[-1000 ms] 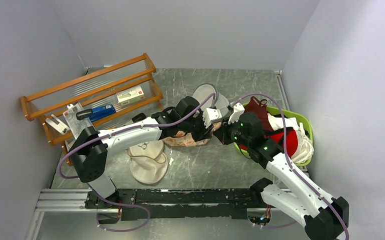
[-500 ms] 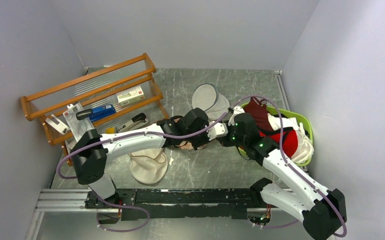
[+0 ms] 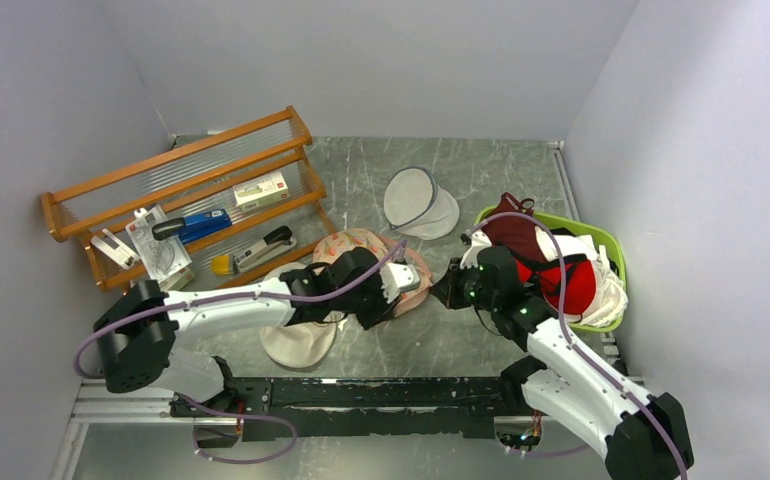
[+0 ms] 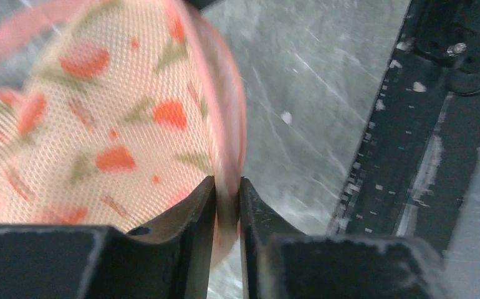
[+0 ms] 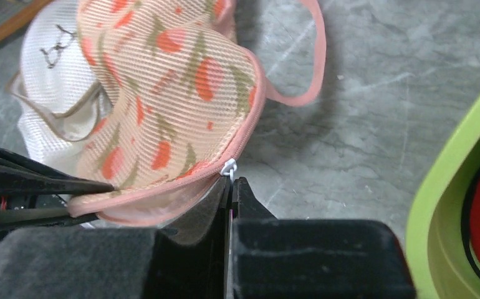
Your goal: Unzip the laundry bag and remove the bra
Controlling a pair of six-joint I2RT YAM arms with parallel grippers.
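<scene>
The pale pink laundry bag [image 3: 354, 246] with red-orange motifs lies at mid-table, zipped along the pink rim I can see. My left gripper [image 3: 410, 284] is slightly open around that rim at the bag's near right edge; the left wrist view shows the rim [image 4: 227, 156] between the fingers [image 4: 227, 184]. My right gripper [image 3: 445, 291] sits just right of it, shut on the white zipper pull [image 5: 228, 167], seen at the gripper [image 5: 231, 182] in the right wrist view. The bag's loop handle [image 5: 313, 56] trails behind. The orange bra is hidden.
A plain cream mesh bag [image 3: 296, 341] lies left of the laundry bag, partly under it. A round white mesh pouch [image 3: 416, 200] sits behind. A green basket [image 3: 604, 243] with red and maroon garments is at right. A wooden rack [image 3: 191, 190] stands back left.
Both grippers have moved toward the near edge, the left arm drawing back and low. The laundry bag now shows behind the left arm instead of under it.
</scene>
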